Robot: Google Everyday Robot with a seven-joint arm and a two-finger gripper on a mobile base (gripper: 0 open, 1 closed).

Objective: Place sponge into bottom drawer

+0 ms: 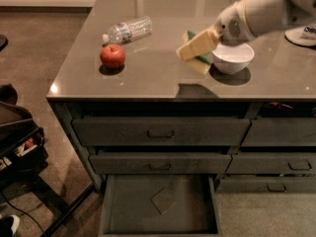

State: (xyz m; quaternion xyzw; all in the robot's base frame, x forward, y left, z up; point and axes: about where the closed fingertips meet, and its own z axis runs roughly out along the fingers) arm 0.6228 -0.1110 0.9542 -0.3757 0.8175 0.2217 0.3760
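My gripper (198, 52) hangs over the counter's front part, just left of the white bowl, and is shut on the sponge (199, 64). The sponge's green top and yellow foam show below and behind one pale finger (196, 43). It is held a little above the counter, with its shadow near the front edge. The bottom drawer (131, 209) is pulled open below the left stack, with its flat grey floor showing. It lies lower than the gripper and nearer the camera.
A white bowl (232, 58), a red apple (112, 56) and a lying plastic bottle (128, 30) are on the grey counter (148, 78). Two shut drawers (160, 131) sit above the open one. A white object (303, 33) is at the right edge. A black stand (19, 147) is on the left floor.
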